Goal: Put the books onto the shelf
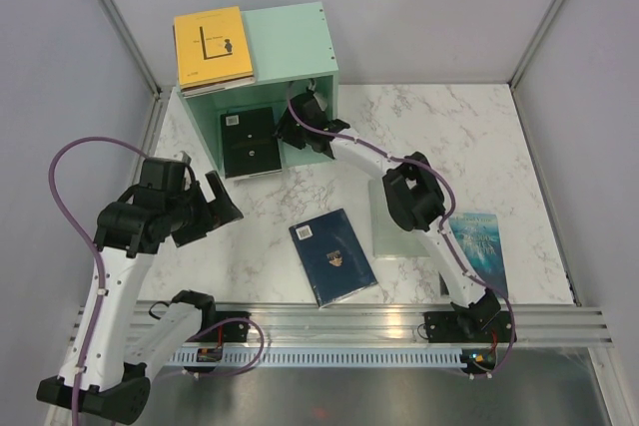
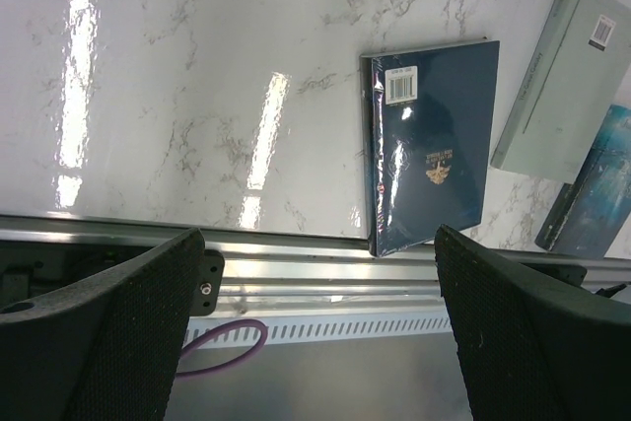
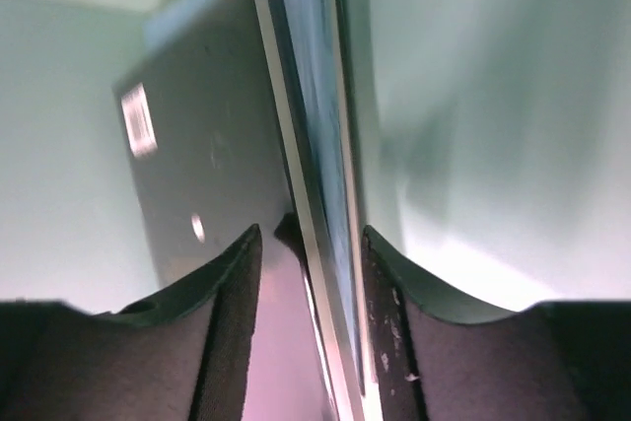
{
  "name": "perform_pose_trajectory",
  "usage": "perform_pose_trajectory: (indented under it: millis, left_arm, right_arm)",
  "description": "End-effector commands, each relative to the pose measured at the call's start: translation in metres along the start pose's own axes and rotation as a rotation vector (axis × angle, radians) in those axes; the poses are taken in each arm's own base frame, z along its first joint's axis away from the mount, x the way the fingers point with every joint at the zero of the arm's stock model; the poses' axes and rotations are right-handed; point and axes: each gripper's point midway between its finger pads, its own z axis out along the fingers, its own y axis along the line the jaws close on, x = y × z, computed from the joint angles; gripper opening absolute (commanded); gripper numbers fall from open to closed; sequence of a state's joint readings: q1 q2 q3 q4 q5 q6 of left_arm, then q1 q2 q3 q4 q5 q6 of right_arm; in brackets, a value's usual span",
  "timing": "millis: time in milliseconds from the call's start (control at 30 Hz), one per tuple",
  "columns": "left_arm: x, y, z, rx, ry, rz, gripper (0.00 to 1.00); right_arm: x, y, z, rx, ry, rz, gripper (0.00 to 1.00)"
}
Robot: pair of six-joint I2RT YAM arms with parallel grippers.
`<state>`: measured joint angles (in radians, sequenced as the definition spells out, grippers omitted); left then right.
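Left arm (image 1: 105, 286): up from base at near left, bent hard at elbow, wrist turned toward middle. Left gripper (image 1: 214, 213): up in air, tipped down, jaws spread very wide, two black fingers (image 2: 108, 332) far apart at both sides of wrist view.

Right arm (image 1: 439, 236): stretched long from base at near right, leaning far and left, small bend at elbow. Right gripper (image 1: 291, 133): at far end, pointing left, jaws partly apart, dark fingers (image 3: 225, 322) close with narrow gap.

Glossy marble-look table (image 2: 197, 96), shiny film-wrapped blue book (image 2: 434, 145), ribbed metal rail (image 2: 296, 283).
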<state>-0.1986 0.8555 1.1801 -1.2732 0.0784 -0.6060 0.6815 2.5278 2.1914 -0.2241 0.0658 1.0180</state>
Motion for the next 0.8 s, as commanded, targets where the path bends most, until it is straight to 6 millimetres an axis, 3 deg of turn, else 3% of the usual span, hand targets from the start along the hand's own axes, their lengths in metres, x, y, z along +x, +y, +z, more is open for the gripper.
perform_pose_trajectory:
  millis: [0, 67, 100, 133, 167, 200, 233, 267, 333, 367, 400, 433, 500, 533, 600, 633, 700, 767]
  left_arm:
    - [-0.007, 0.003, 0.002, -0.004, -0.042, 0.048, 1.0]
    - [-0.003, 0.006, 0.004, -0.008, -0.036, 0.047, 1.0]
    - [-0.002, 0.007, 0.005, -0.011, -0.032, 0.047, 1.0]
    - [-0.001, -0.011, 0.004, 0.09, -0.016, 0.062, 1.0]
    - [0.003, -0.012, 0.005, 0.103, -0.008, 0.064, 1.0]
    - [0.003, -0.015, 0.007, 0.121, -0.013, 0.064, 1.0]
    - [0.007, -0.019, 0.008, 0.153, 0.003, 0.065, 1.0]
    - [0.014, -0.019, 0.015, 0.168, 0.029, 0.064, 1.0]
    - [0.021, -0.031, 0.022, 0.254, 0.061, 0.063, 1.0]
    - [0.034, -0.028, 0.034, 0.263, 0.109, 0.039, 1.0]
    - [0.038, -0.032, 0.041, 0.29, 0.125, 0.029, 1.0]
    - [0.04, -0.039, 0.046, 0.34, 0.135, 0.025, 1.0]
    - [0.055, -0.036, 0.064, 0.349, 0.193, -0.015, 1.0]
    - [0.058, -0.035, 0.069, 0.349, 0.204, -0.023, 1.0]
    - [0.06, -0.032, 0.081, 0.345, 0.201, -0.033, 1.0]
    - [0.06, -0.032, 0.084, 0.341, 0.204, -0.033, 1.0]
    - [0.06, -0.034, 0.093, 0.361, 0.2, -0.037, 1.0]
    - [0.063, -0.039, 0.105, 0.384, 0.216, -0.053, 1.0]
  right_arm:
    - [-0.084, 0.019, -0.057, 0.017, -0.183, -0.016, 0.51]
    - [-0.077, 0.008, -0.068, 0.045, -0.165, -0.041, 0.52]
    - [-0.086, 0.021, -0.089, 0.023, -0.185, -0.056, 0.54]
    - [-0.078, 0.006, -0.093, 0.056, -0.162, -0.074, 0.56]
    - [-0.075, 0.005, -0.101, 0.066, -0.16, -0.087, 0.57]
    - [-0.081, 0.015, -0.124, 0.048, -0.173, -0.11, 0.61]
    - [-0.066, -0.004, -0.13, 0.095, -0.133, -0.131, 0.63]
    - [-0.061, -0.009, -0.14, 0.11, -0.119, -0.15, 0.64]
    - [-0.046, -0.035, -0.171, 0.177, -0.078, -0.185, 0.74]
    - [-0.047, -0.034, -0.194, 0.165, -0.081, -0.189, 0.8]
    - [-0.039, -0.046, -0.203, 0.186, -0.057, -0.202, 0.81]
    - [-0.017, -0.082, -0.21, 0.259, 0.004, -0.233, 0.82]
    - [-0.004, -0.094, -0.234, 0.255, 0.04, -0.244, 0.83]
    - [0.016, -0.123, -0.24, 0.3, 0.093, -0.25, 0.83]
    - [0.032, -0.125, -0.256, 0.248, 0.149, -0.257, 0.85]
    - [0.043, -0.137, -0.26, 0.254, 0.182, -0.262, 0.85]
    - [0.05, -0.137, -0.27, 0.225, 0.206, -0.271, 0.85]
    - [0.058, -0.151, -0.276, 0.242, 0.226, -0.279, 0.86]
